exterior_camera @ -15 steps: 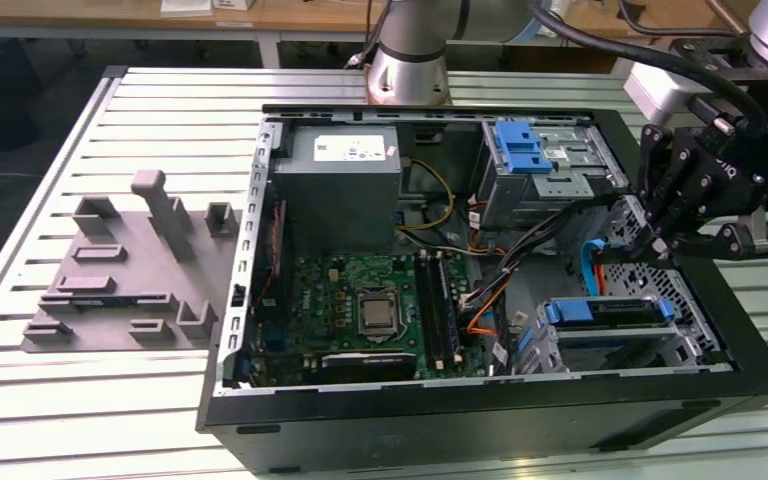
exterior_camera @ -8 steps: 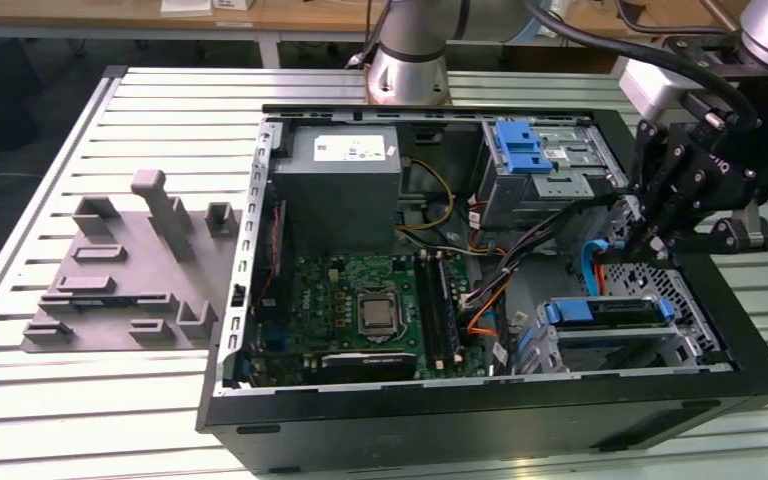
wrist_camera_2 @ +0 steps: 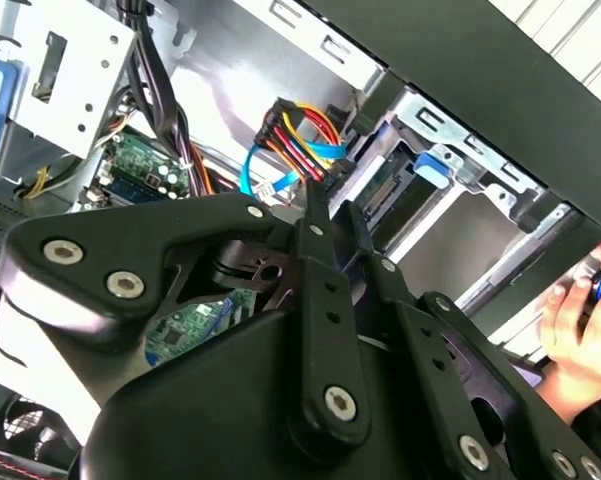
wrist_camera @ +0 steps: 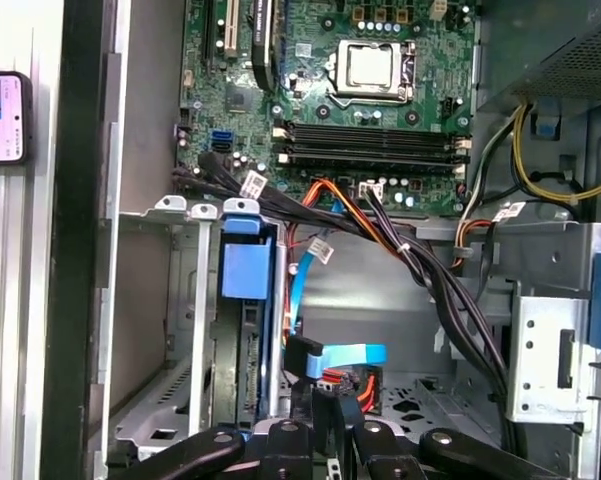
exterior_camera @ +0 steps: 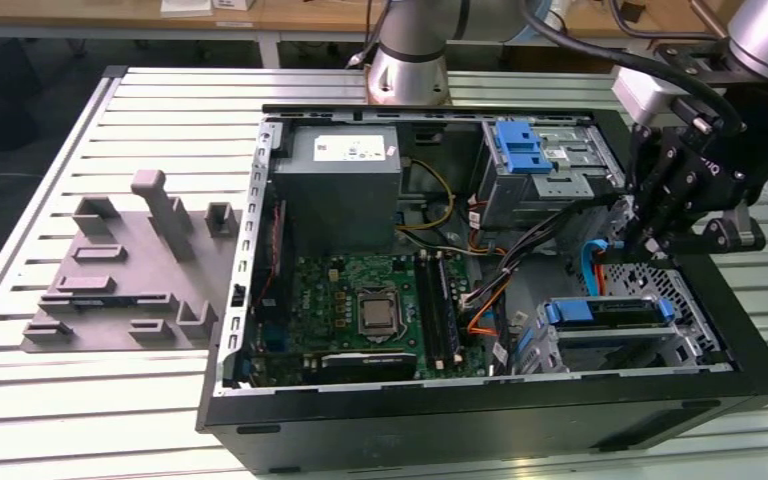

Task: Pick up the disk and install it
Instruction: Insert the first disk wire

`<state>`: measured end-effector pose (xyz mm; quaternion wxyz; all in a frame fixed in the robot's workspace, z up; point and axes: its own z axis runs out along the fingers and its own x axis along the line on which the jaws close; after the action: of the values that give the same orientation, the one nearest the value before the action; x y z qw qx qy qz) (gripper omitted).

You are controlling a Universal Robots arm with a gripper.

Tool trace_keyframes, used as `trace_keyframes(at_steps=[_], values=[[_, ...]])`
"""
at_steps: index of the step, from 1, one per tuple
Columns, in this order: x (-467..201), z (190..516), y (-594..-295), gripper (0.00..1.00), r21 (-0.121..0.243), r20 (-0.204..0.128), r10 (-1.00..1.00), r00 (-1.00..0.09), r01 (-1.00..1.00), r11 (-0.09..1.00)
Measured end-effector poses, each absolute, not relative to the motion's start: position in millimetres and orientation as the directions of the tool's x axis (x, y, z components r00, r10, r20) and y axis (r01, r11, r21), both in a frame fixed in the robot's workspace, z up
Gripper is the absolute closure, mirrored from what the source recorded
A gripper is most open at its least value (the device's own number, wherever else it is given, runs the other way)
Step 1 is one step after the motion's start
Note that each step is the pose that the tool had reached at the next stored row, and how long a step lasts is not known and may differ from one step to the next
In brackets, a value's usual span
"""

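Observation:
The disk (exterior_camera: 607, 313) stands on edge in the silver drive cage (exterior_camera: 684, 300) at the case's near corner on the exterior view's right, its blue bracket on top. In the first wrist view the disk's blue bracket (wrist_camera: 245, 262) sits in the cage slot. My black gripper (exterior_camera: 651, 248) hangs just above and beyond the cage, apart from the disk. Its fingers (wrist_camera: 313, 415) are slightly open with nothing between them, close to a blue flat cable (wrist_camera: 345, 354). In the second wrist view the gripper (wrist_camera_2: 315, 205) points at the cage, where a bit of the blue bracket (wrist_camera_2: 435, 165) shows.
The open black computer case (exterior_camera: 491, 400) lies on a slatted table. Inside it are a grey power-supply box (exterior_camera: 344, 185), a blue latch on a perforated cage (exterior_camera: 534, 155), a motherboard (exterior_camera: 364, 310) and cable bundles (wrist_camera: 430, 270). A grey fixture (exterior_camera: 124, 275) lies beside it. A person's hand (wrist_camera_2: 580, 335) is near the case.

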<state>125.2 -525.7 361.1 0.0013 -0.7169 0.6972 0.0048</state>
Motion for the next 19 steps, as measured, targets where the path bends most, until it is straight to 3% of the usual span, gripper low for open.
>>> trace_keyframes(at_steps=[19], values=[[126.5, 353.3, -514.9, 0.76, -0.014, 0.053, -0.998, 0.027, -1.000, -0.028]])
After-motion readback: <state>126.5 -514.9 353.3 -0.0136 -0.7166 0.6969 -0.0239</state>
